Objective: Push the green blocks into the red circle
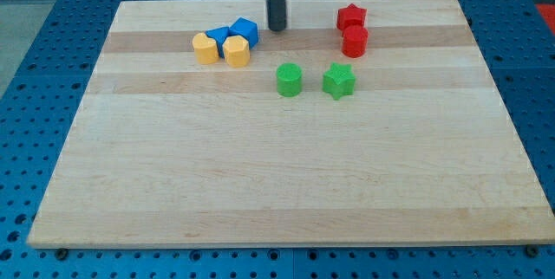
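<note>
A green cylinder (289, 80) and a green star block (339, 81) sit side by side on the wooden board (277, 184), above its middle. A red cylinder (355, 42) stands up and to the right of the green star, with a red star block (351, 16) touching it just above. My tip (277, 29) rests on the board near the view's top, above the green cylinder and a short gap from it. It is just right of the blue blocks and touches no block.
Two blue blocks (244, 30) (218, 35) and two yellow blocks (205, 48) (236, 50) cluster together left of my tip. The board lies on a blue perforated table (35, 97).
</note>
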